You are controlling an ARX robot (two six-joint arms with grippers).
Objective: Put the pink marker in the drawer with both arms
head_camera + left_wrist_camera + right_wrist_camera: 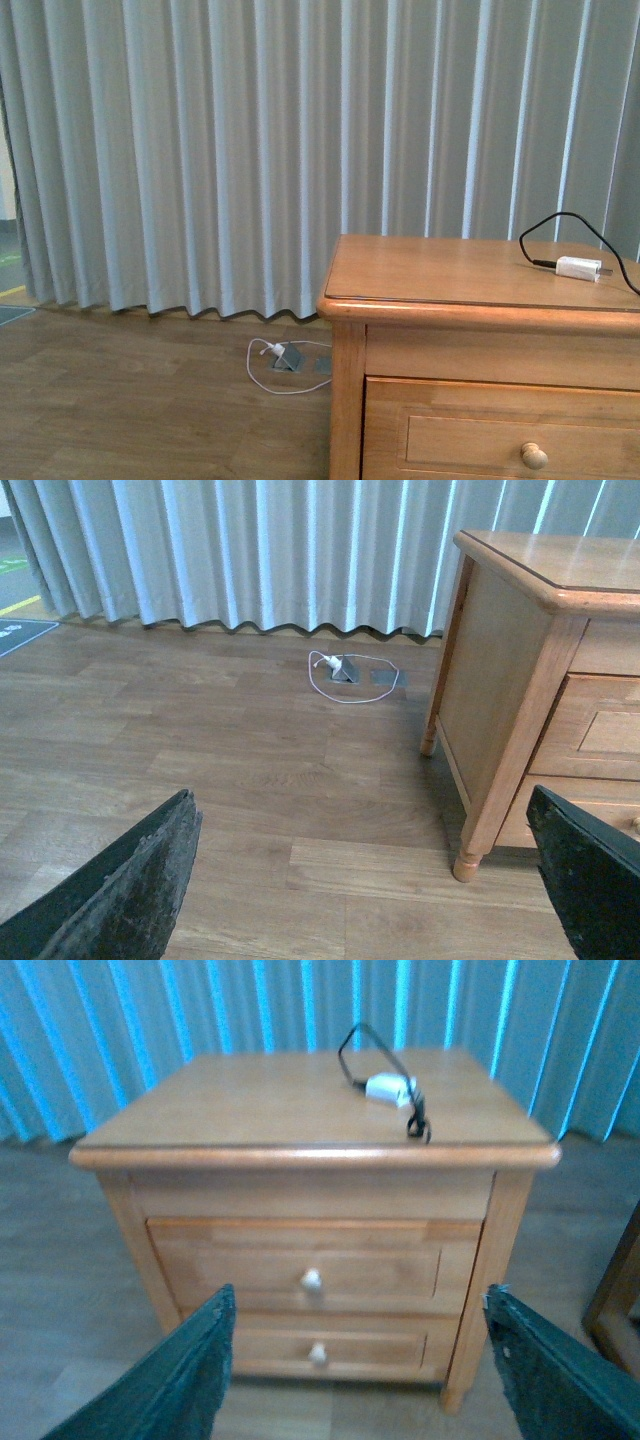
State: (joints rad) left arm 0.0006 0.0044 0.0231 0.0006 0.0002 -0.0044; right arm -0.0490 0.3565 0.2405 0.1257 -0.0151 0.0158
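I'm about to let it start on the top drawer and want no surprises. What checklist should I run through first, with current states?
1. Top drawer shut, knob exposed: ok.
2. Pink marker located: not ok, in no view.
3. Left gripper open, empty: ok.
4. Right gripper open, facing the nightstand: ok.
5. Charger plug and its cable lie on the top, clear of the drawer front: ok.
6. Drawer interior free: cannot tell.
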